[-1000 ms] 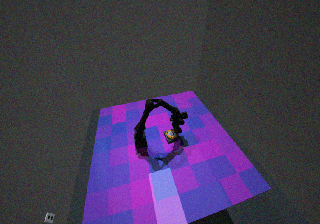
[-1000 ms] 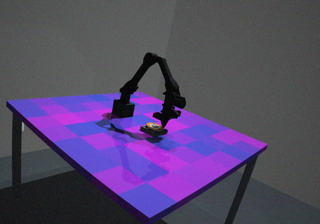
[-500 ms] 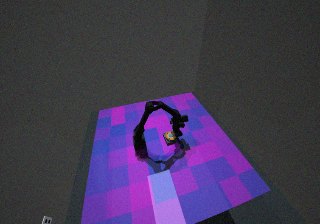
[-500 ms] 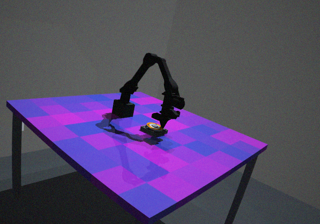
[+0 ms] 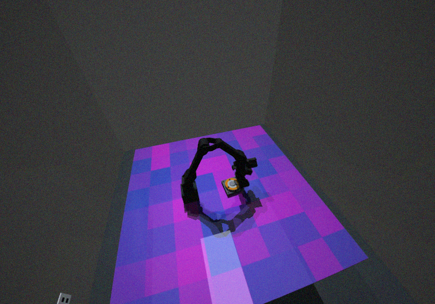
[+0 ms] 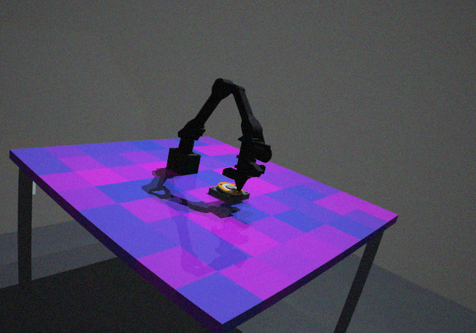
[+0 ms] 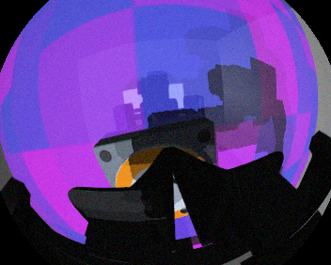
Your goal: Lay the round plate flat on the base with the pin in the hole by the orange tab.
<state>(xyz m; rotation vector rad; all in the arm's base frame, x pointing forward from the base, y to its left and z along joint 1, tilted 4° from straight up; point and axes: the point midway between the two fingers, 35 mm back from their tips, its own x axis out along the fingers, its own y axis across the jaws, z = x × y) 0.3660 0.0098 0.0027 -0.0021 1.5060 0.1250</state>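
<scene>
- Gripper (image 6: 240,187) jaws fully closed, fingers pressed together into one point, nothing held between them.
- The tip points straight down at the far-right rim of the round plate (image 6: 227,187) in the exterior view; looks like it touches the plate edge, but the view is too small to be sure of contact.
- Wrist view: closed fingers form a dark wedge over the plate (image 7: 128,172), orange rim showing to the left of the tip and a small orange bit (image 7: 183,211) just below and right of it; cannot tell whether that bit is the tab.
- Plate is on the dark square base (image 6: 230,196), directly under and slightly left of the jaws; grey post (image 5: 231,183) shows at the plate's centre in the top view.
- Pin and hole not visible in any view; cannot tell whether the plate lies flat or tilted.
- Base corner with a round hole (image 7: 105,157) shows left of the fingers, another corner hole (image 7: 203,136) just beyond and right of the tip.
- Base stands on the purple and blue checkered table (image 6: 115,221).
- The arm (image 6: 245,117) rises right above the jaws, its own mount (image 6: 184,161) well behind and left of the plate.
- Arm shadows fall on the table beyond the base in the wrist view.
</scene>
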